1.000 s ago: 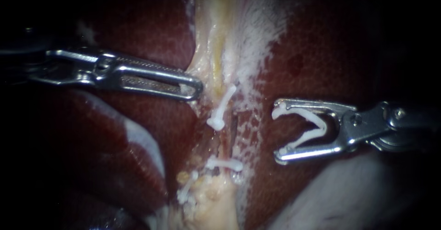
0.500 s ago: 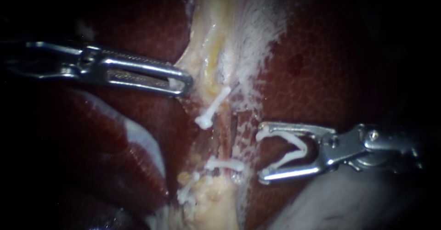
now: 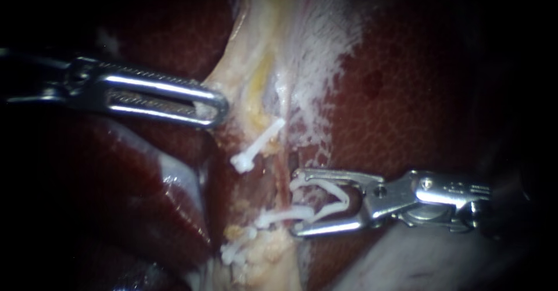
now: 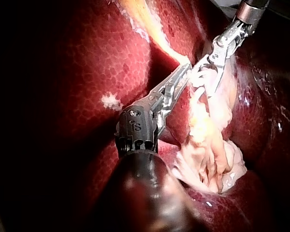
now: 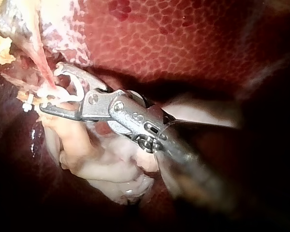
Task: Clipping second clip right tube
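My left instrument (image 3: 220,106): claw clamped on pale tissue (image 3: 256,76). My right instrument (image 3: 295,204): claw wide, holding an open clip (image 3: 343,197) at the right tube (image 3: 287,166), liver (image 3: 407,93) behind

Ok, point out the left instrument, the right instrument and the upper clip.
left instrument (image 3: 215,106): endoscope view, its jaw tips.
right instrument (image 3: 297,203): endoscope view, midway between jaw tips.
upper clip (image 3: 258,143): endoscope view, middle of its bar.

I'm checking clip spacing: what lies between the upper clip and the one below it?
Endoscope view: only bare tissue between the upper clip and lower clip; the right instrument, holding an open clip, stands beside it.
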Tool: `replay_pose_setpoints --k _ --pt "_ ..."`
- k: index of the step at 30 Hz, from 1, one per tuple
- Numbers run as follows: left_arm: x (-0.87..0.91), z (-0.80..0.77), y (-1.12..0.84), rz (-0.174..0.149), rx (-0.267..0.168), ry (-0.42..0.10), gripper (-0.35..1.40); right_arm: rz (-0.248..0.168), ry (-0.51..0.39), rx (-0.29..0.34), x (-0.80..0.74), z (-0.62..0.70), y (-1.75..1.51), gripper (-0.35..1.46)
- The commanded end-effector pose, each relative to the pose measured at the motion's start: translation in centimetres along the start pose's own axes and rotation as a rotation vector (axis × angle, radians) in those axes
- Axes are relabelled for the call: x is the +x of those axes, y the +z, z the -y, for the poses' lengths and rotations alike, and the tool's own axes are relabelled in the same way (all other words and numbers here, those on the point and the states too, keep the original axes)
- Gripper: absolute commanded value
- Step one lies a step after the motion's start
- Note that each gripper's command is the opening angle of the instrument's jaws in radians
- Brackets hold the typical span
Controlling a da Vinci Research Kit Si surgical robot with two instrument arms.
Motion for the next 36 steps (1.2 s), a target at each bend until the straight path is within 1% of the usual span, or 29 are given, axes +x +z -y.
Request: replay_pose_setpoints --k 1,10,17,22,26,29,32,33,35,36 --pt "0.00 0.01 0.00 0.000 -0.002 0.000 -0.35 0.000 0.000 -0.001 0.00 -0.01 0.01 0.60" --pt "-0.01 0.05 -0.01 0.000 -0.001 0.000 -0.35 0.005 0.022 0.016 0.03 -0.01 0.20 0.60" --pt "-0.01 0.04 -0.01 0.000 -0.001 0.000 -0.35 0.009 0.076 0.033 0.08 0.09 0.34 0.58" --pt "-0.01 0.02 -0.01 0.000 0.000 0.000 -0.35 0.012 0.112 0.039 0.04 0.14 0.38 0.56" --pt "-0.01 0.02 0.00 0.000 0.000 0.000 -0.35 0.014 0.130 0.041 -0.03 0.15 0.40 0.55" --pt "-0.01 0.02 -0.01 0.000 0.000 0.000 -0.35 0.014 0.147 0.041 -0.04 0.16 0.39 0.52" --pt "-0.01 0.01 0.00 0.000 0.000 0.000 -0.35 0.014 0.171 0.042 -0.05 0.16 0.37 0.44" --pt "-0.01 0.01 0.00 0.000 0.000 0.001 -0.35 0.014 0.183 0.042 -0.05 0.16 0.35 0.34" --pt "-0.01 0.01 0.00 0.000 0.000 0.001 -0.35 0.015 0.195 0.046 -0.04 0.17 0.31 0.07" --pt "-0.01 0.01 0.00 0.000 0.000 0.001 -0.35 0.013 0.202 0.041 -0.03 0.16 0.29 -0.02"
